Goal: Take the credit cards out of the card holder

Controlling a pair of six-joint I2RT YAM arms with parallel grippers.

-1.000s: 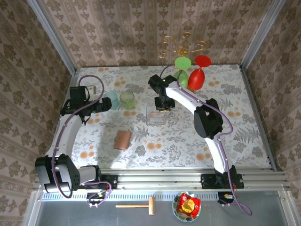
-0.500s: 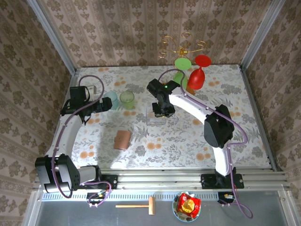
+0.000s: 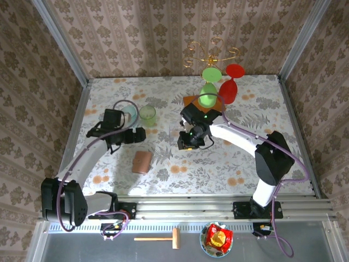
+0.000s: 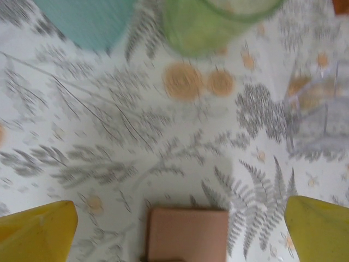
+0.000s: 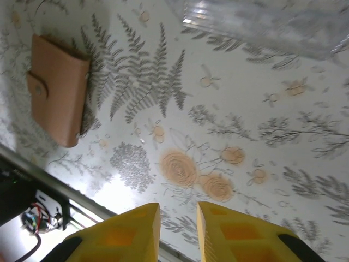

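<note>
The card holder (image 3: 143,161) is a closed brown leather wallet lying flat on the floral table (image 3: 250,172), left of centre. It also lies at the bottom of the left wrist view (image 4: 188,234) and at the upper left of the right wrist view (image 5: 57,87). The credit cards are hidden. My left gripper (image 3: 140,135) hangs just beyond the holder's far edge, jaws wide open (image 4: 182,210) and empty. My right gripper (image 3: 184,143) is to the holder's right, its yellow fingers (image 5: 125,229) a narrow gap apart (image 5: 179,218) with nothing between them.
A teal cup (image 3: 129,113) and a green cup (image 3: 147,113) stand behind the left gripper. A clear plastic case (image 3: 175,131) lies by the right gripper. Green (image 3: 210,87) and red (image 3: 229,87) goblets hang upside down above an orange board (image 3: 191,101) at the back.
My left arm has swung right and nearer, to just beyond the card holder. My right arm has come nearer, off the clear case, and its fingers have parted a little.
</note>
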